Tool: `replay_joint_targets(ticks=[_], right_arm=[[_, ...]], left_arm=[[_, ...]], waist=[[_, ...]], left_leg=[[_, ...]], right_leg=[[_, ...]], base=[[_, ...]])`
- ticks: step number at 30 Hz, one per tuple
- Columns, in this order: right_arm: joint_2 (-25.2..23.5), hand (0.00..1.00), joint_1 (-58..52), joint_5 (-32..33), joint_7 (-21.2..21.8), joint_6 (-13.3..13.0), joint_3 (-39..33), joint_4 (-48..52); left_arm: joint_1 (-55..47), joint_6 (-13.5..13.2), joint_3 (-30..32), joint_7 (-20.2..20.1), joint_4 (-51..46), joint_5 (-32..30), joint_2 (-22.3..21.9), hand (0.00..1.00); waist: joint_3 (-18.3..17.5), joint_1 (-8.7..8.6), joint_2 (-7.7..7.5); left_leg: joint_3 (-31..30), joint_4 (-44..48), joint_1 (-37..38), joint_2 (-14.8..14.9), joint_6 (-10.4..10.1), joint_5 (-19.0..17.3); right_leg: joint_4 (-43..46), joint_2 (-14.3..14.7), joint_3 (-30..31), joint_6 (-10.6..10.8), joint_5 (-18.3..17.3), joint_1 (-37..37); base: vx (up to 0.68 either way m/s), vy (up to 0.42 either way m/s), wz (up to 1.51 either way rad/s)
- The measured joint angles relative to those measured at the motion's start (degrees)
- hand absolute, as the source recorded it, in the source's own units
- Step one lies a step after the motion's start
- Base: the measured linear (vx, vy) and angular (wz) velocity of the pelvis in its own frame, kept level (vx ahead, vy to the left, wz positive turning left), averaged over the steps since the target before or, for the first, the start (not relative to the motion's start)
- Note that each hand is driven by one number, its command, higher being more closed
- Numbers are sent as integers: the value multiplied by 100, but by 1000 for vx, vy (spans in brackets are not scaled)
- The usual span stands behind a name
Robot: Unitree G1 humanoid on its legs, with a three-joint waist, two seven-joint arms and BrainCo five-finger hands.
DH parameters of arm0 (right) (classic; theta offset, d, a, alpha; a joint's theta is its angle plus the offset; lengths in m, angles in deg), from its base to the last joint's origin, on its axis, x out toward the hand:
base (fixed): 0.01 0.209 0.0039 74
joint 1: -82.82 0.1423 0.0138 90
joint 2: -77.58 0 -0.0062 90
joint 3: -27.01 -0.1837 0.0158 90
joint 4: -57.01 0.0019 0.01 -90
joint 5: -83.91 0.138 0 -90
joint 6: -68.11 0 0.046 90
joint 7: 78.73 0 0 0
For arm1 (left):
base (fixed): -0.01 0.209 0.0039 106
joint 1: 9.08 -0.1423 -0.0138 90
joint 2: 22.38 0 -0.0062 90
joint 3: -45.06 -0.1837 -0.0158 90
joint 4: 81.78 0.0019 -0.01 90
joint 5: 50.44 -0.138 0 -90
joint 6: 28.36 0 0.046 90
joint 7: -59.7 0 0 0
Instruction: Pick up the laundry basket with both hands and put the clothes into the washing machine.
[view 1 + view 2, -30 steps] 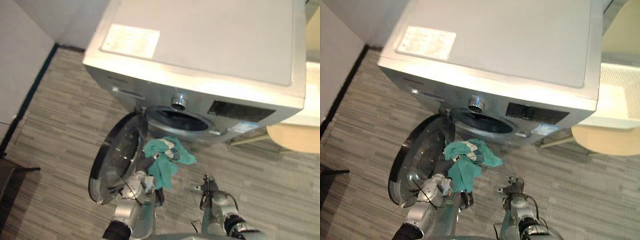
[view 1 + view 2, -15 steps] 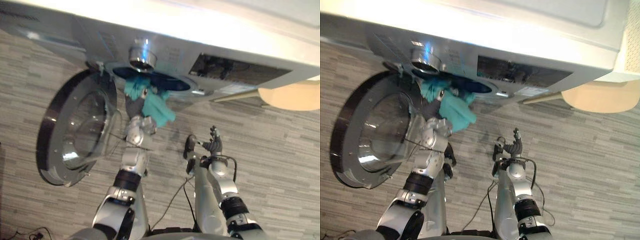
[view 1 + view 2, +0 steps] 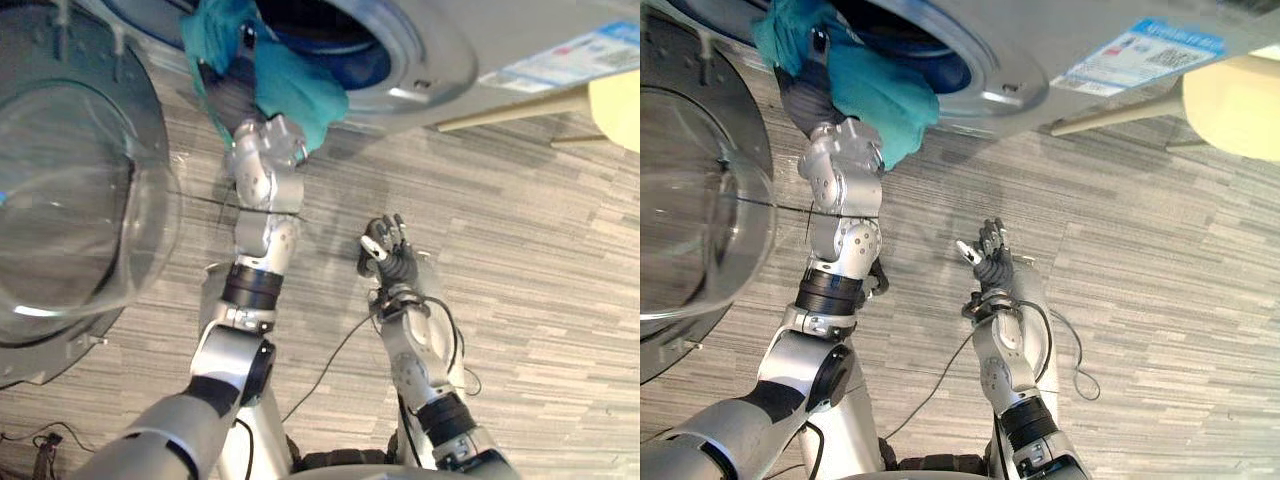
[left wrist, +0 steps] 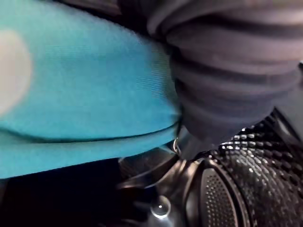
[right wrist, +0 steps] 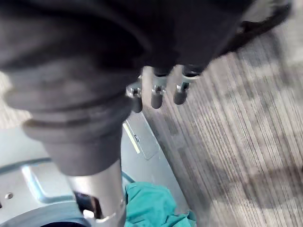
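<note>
Cloth [image 3: 298,88], teal and bunched, sits at the lower lip of the washing machine's [image 3: 430,80] round opening, part of it inside the opening and part hanging outside. Our left hand [image 3: 802,95] reaches up to that lip with the cloth draped over it. We cannot tell how the hand grips, since the fabric covers it. From the left wrist we see the perforated drum [image 4: 222,189] just past the cloth, so the arm seems lined up to feed the load inward. The glass door [image 3: 70,190] stands swung wide beside the opening, clear of the arm's path. Our right hand [image 3: 388,250] hangs below the opening and well apart from it. It is empty, its fingers [image 5: 156,92] loose and nearly straight, and we judge it is kept back so it does not crowd the mouth. We judge the loading step is under way but unfinished: the hanging part could slip back out, so a deeper push past the lip is needed.
</note>
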Motion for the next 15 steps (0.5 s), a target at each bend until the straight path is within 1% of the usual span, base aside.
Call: replay_joint_targets(ticks=[1, 3, 4, 5, 6, 7, 8, 9, 11, 12, 13, 15], right_arm=[[2, 0, 1, 38, 25, -2, 10, 51], [-1, 0, 34, 124, 146, -34, 80, 124], [1, 0, 36, 211, 217, -37, 122, 124], [4, 0, 28, 267, 255, -36, 127, 124], [3, 0, 32, 314, 277, -36, 127, 135], [4, 0, 42, 444, 342, -37, 134, 241], [5, 0, 41, 533, 386, -37, 145, 304], [5, 0, 41, 698, 484, -55, 144, 401], [9, 0, 34, 883, 592, -57, 127, 466], [13, 0, 24, 965, 641, -59, 112, 539], [17, 0, 24, 1007, 691, -60, 99, 556], [21, 0, 23, 1117, 783, -51, 99, 609]], left_arm=[[146, -13, 5, 0, 113, 59, 44, 100], [630, -27, 8, -20, 402, 384, 303, 100], [856, -42, 5, -38, 504, 549, 437, 100], [1229, -54, -2, -64, 678, 836, 617, 100], [1386, -58, -7, -95, 769, 943, 694, 100], [1721, -66, -18, -161, 967, 1146, 849, 100], [1888, -72, -32, -173, 1065, 1252, 933, 100], [2235, -78, -57, -256, 1287, 1479, 1069, 100], [2693, -77, -221, -373, 1600, 1821, 1261, 100], [3063, -69, -450, -434, 1792, 1996, 1438, 100], [3228, -60, -551, -472, 1874, 2037, 1507, 100], [3744, 11, -916, -562, 1958, 2064, 1793, 100]], waist=[[2, -11, -4], [14, -130, -26], [37, -165, -72], [61, -196, -120], [65, -211, -129], [85, -237, -176], [88, -255, -181], [90, -315, -185], [91, -324, -188], [93, -337, -192], [97, -341, -200], [112, -378, -228]], left_leg=[[-5, 39, -85, 19, 0, -3], [-15, 98, -341, 74, -2, -4], [12, 118, -413, 153, -2, -4], [32, 153, -518, 219, 8, -9], [33, 164, -557, 236, 15, -9], [50, 191, -617, 289, 43, 6], [58, 207, -661, 338, 49, 1], [60, 214, -729, 367, 51, 1], [114, 265, -792, 493, 68, -9], [190, 283, -815, 560, 82, -17], [219, 280, -816, 573, 84, -18], [271, 279, -825, 632, 100, -28]], right_leg=[[22, 5, -1, 2, -1, -82], [36, 40, -7, 9, 15, -310], [26, 82, 1, 26, 36, -394], [10, 124, -4, -22, 76, -500], [4, 139, -5, -41, 90, -549], [2, 180, 8, -68, 117, -624], [-9, 205, 1, -74, 127, -653], [-14, 215, -14, -131, 165, -715], [-19, 281, -21, -139, 171, -762], [-12, 298, -11, -139, 171, -809], [-13, 299, -3, -139, 171, -825], [-23, 321, -4, -138, 170, -846]], base=[[-86, -8, -22], [-69, -2, -17], [-65, 0, -27], [-54, 0, -28], [-39, 1, -30], [-14, -1, -22], [-15, 2, -22], [-7, 5, -21], [-2, 11, -20], [-2, 13, -13], [-7, 16, -14], [-13, 12, -8]])
